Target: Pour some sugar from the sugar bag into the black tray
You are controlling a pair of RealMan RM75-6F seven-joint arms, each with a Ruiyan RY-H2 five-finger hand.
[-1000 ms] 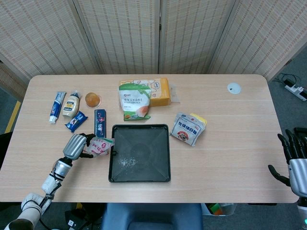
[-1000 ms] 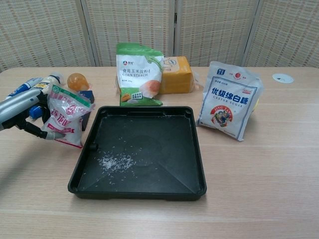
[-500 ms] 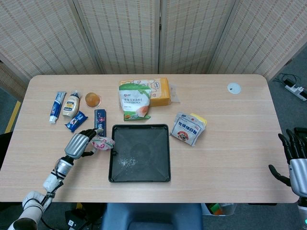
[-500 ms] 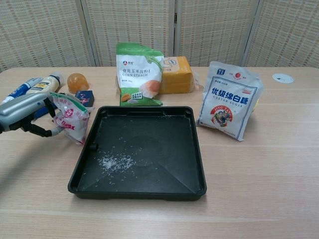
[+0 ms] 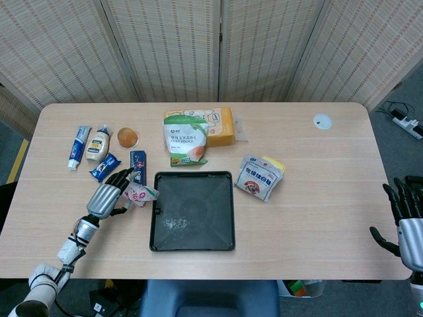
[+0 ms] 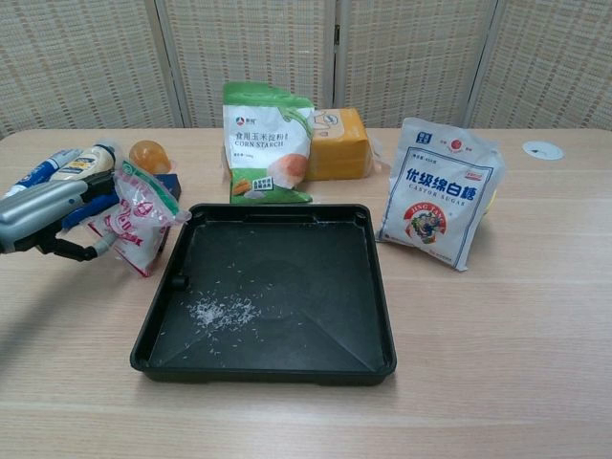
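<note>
The black tray (image 5: 193, 176) (image 6: 277, 209) lies at the table's middle front, with a small scatter of white sugar grains (image 5: 173, 223) (image 6: 225, 311) on its floor near the left front. A small pink and white sugar bag (image 5: 141, 194) (image 6: 136, 224) stands tilted on the table just off the tray's left rim, its top leaning toward the tray. My left hand (image 5: 106, 198) (image 6: 43, 215) holds the bag from the left, fingers stretched behind it and thumb in front. My right hand (image 5: 404, 212) hangs open off the table's right edge, holding nothing.
A corn starch bag (image 6: 265, 142) and an orange pack (image 6: 337, 143) stand behind the tray. A large white castor sugar bag (image 6: 440, 191) leans to its right. Tubes, a bottle (image 5: 98, 144), an orange ball (image 5: 128, 137) and blue packets (image 5: 138, 163) lie at the left. A white disc (image 5: 322, 120) sits far right.
My left hand has kept the small sugar bag beside the tray's left rim; its fingers have straightened. The right hand has not moved.
</note>
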